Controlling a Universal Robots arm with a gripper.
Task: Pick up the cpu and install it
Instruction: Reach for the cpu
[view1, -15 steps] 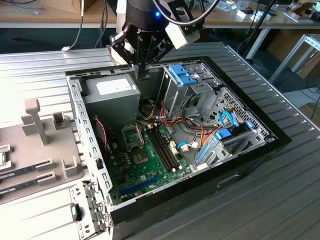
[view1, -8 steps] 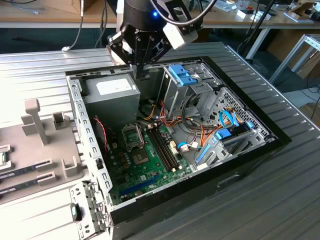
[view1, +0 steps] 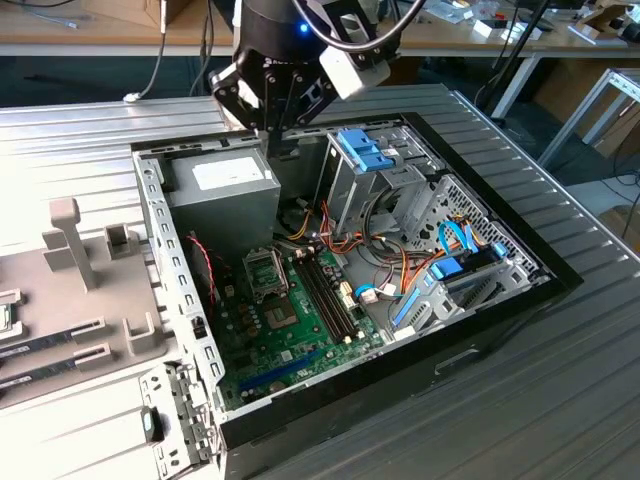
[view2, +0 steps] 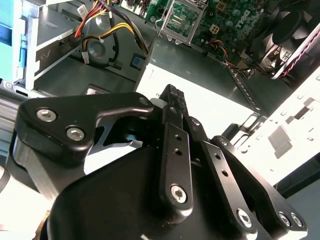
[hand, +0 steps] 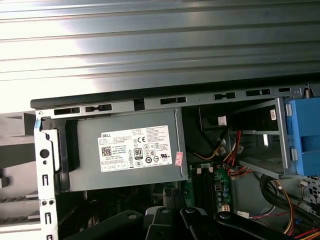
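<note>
My gripper (view1: 274, 138) hangs over the far side of the open computer case (view1: 175, 300), just above the far corner of the grey power-supply box (view1: 225, 185). In the second wrist view its black fingers (view2: 172, 107) lie close together with nothing visible between them. The square metal socket frame (view1: 265, 272) sits on the green motherboard (view1: 290, 335), well nearer the camera than the gripper. It appears again in the second wrist view as socket frame (view2: 181, 19). A small flat piece (view1: 6, 318) lies at the exterior view's left edge, cut by the frame; I cannot tell whether it is the cpu.
A grey fixture (view1: 90, 300) holding memory sticks (view1: 45, 340) stands at the exterior view's left. Inside the case are blue drive bays (view1: 365, 150), bundles of coloured cables (view1: 385, 255) and memory slots (view1: 325, 290). The power-supply box (hand: 130, 150) fills the case corner beneath the wrist.
</note>
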